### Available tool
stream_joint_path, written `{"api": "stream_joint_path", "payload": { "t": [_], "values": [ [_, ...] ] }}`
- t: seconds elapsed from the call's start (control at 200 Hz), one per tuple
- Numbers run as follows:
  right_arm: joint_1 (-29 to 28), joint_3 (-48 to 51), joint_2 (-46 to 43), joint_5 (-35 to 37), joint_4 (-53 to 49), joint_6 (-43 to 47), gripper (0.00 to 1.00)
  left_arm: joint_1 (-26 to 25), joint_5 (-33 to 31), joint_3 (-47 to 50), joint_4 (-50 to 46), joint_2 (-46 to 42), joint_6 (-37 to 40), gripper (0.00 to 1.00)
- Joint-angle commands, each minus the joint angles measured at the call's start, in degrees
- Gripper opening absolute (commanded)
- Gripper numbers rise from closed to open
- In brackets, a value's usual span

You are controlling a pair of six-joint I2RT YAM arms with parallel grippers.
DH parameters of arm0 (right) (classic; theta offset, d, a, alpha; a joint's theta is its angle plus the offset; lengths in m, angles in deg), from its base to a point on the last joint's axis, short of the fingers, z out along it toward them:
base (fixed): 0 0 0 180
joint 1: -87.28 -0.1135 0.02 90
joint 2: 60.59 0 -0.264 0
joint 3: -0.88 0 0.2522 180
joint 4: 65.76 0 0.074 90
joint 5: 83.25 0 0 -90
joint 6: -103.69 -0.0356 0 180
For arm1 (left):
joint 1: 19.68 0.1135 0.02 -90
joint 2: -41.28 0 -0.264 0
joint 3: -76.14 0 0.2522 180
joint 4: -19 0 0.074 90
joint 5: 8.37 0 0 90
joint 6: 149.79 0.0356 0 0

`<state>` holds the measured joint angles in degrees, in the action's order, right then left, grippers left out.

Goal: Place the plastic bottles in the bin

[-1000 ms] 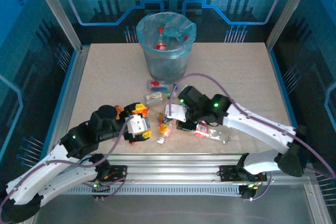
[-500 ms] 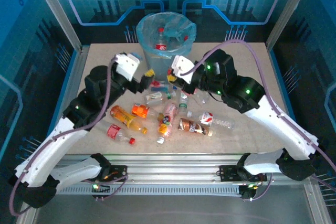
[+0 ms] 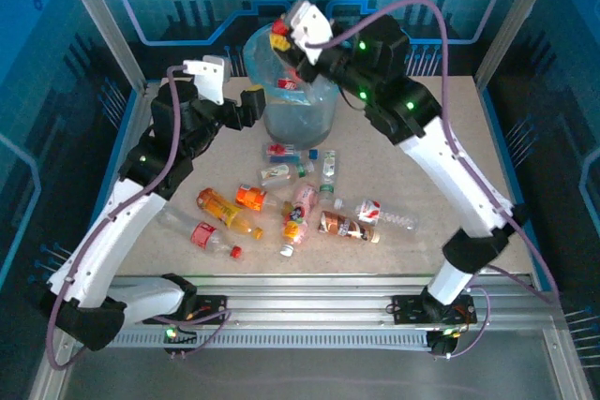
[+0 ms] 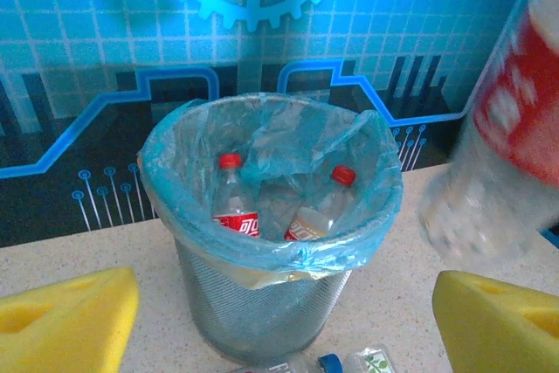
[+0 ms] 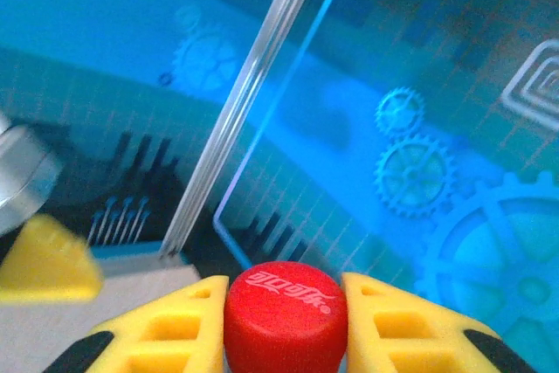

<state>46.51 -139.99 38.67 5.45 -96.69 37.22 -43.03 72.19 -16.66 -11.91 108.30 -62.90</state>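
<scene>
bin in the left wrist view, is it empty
No, inside the bin stand a red-labelled bottle and a brown-labelled bottle, both with red caps.

- The tabletop (image 3: 441, 138) is a speckled beige board framed by metal rails.
- The bin (image 3: 300, 124) stands upright at its far middle.
- About ten plastic bottles (image 3: 302, 200) lie on their sides in a loose cluster in front of the bin.
- Nearest the bin lie a blue-capped bottle (image 3: 284, 150) and a white-labelled bottle (image 3: 277, 173).
- On the left lie an orange bottle (image 3: 223, 210) and a red-labelled bottle (image 3: 208, 236).
- On the right a brown-labelled bottle (image 3: 345, 226) lies just beside a clear bottle (image 3: 380, 214).
</scene>
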Motion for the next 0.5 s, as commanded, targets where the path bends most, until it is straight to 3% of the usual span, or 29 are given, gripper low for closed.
{"api": "stream_joint_path", "payload": {
  "t": [0.0, 0.23, 0.495],
  "values": [
    [2.9, -9.9, 8.1, -3.2, 4.3, -3.5, 0.02, 1.6, 2.5, -1.3, 1.9, 1.0, -1.1, 0.88],
    [7.2, -35.7, 30.0, -10.5, -0.2, -11.1, 0.03, 3.6, 3.7, 1.1, 1.8, 0.8, -0.2, 0.88],
    [10.0, -30.3, 38.0, -12.9, 7.6, -20.0, 0.06, 4.7, 3.9, 4.7, 2.7, -1.0, -0.3, 0.88]
  ]
}}
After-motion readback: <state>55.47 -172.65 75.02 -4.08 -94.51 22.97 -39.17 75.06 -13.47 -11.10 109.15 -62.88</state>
